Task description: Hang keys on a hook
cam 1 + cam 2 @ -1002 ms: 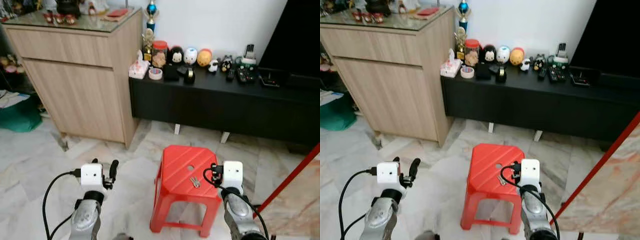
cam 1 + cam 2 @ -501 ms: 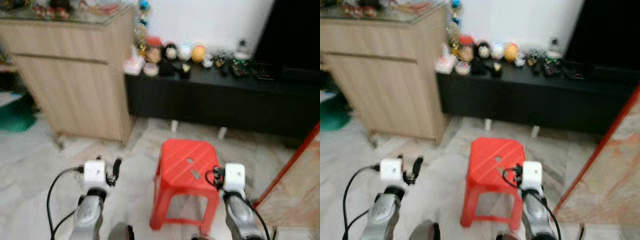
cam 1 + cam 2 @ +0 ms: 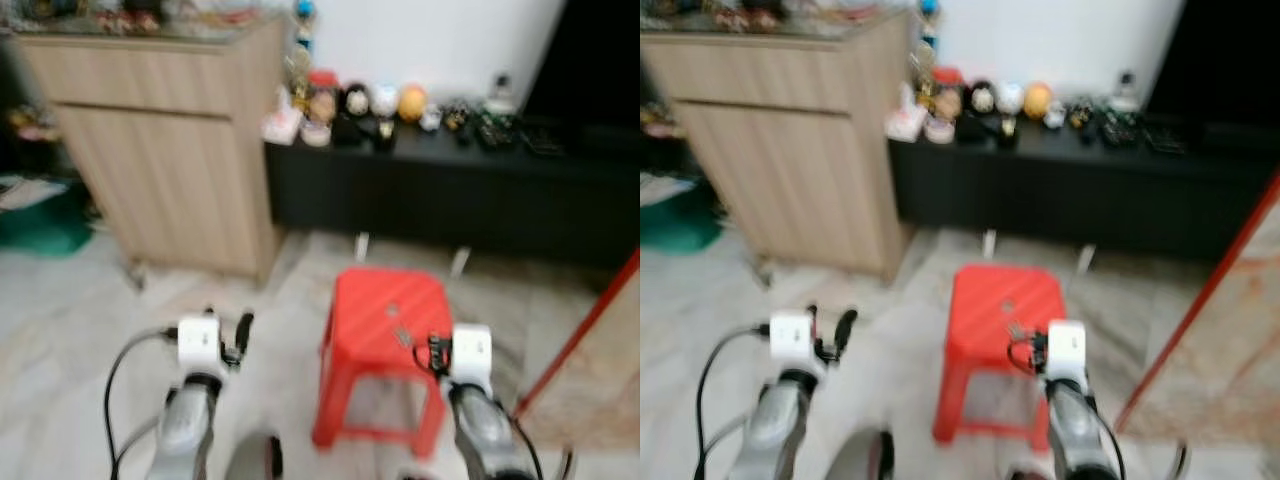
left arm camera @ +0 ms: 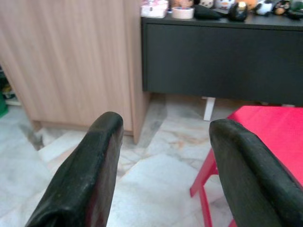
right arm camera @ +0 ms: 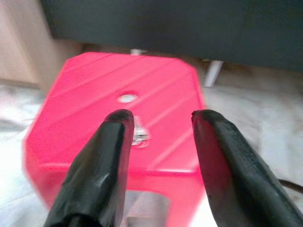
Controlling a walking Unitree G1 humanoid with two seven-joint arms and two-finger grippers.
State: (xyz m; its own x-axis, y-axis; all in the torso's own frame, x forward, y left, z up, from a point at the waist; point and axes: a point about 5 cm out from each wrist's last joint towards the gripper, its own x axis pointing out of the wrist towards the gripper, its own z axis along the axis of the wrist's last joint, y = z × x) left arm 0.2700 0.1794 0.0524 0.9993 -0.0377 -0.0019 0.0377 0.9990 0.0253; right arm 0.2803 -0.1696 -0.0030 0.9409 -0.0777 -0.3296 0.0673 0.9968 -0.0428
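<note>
A small bunch of keys (image 3: 403, 337) lies on top of a red plastic stool (image 3: 385, 300), close to the hole in the seat. In the right wrist view the keys (image 5: 138, 135) show just past the fingers (image 5: 113, 142), on the stool (image 5: 94, 80). My right gripper (image 3: 433, 351) is open and hovers at the stool's near right edge, holding nothing. My left gripper (image 3: 230, 335) is open too, raised over the floor to the left of the stool, and in the left wrist view its fingers (image 4: 99, 156) stand wide apart.
A light wooden cabinet (image 3: 170, 150) stands at the back left. A low black bench (image 3: 450, 190) with several figurines runs along the wall behind the stool. A red pole (image 3: 590, 320) slants at the right. A green bag (image 3: 40, 225) sits at the far left.
The whole picture has shifted and blurred, so the camera has moved. Both grippers keep the same open pose, and the keys still lie on the stool.
</note>
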